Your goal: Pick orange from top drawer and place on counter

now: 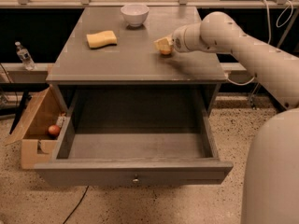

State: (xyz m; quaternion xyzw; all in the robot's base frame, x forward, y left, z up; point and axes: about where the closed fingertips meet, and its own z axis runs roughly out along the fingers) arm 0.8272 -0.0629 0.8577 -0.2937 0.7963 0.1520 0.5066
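Dim overhead light glosses the counter, where the end effector at its right casts shadow.

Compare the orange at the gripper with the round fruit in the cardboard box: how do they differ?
The orange is paler; the boxed fruit is darker and redder. The orange is at the counter, right of middle, between the jaws of the gripper; the boxed fruit lies loose in the cardboard box on the floor, beside the open top drawer. The jaws partly hide the orange; nothing grips the boxed fruit. Both are small and round.
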